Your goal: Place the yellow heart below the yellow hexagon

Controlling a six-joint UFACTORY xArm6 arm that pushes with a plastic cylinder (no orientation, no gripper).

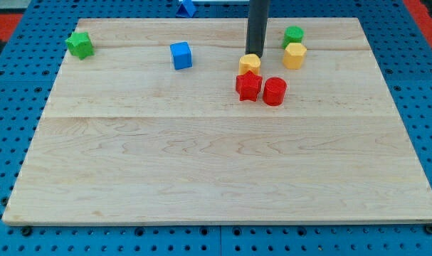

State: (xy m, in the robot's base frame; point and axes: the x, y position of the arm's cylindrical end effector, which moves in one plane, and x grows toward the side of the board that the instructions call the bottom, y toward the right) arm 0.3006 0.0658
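The yellow heart (249, 64) lies at the top middle of the wooden board, touching the top of a red star (248, 86). The yellow hexagon (294, 55) sits to the heart's right and slightly higher, just below a green block (293, 35). My tip (255, 54) is the lower end of the dark rod that comes down from the view's top; it stands right at the heart's upper edge, touching or nearly touching it.
A red cylinder (274, 91) sits right of the red star. A blue cube (181, 55) lies left of the heart. A green star (80, 44) is at the board's top left corner. A blue piece (188, 7) lies beyond the board's top edge.
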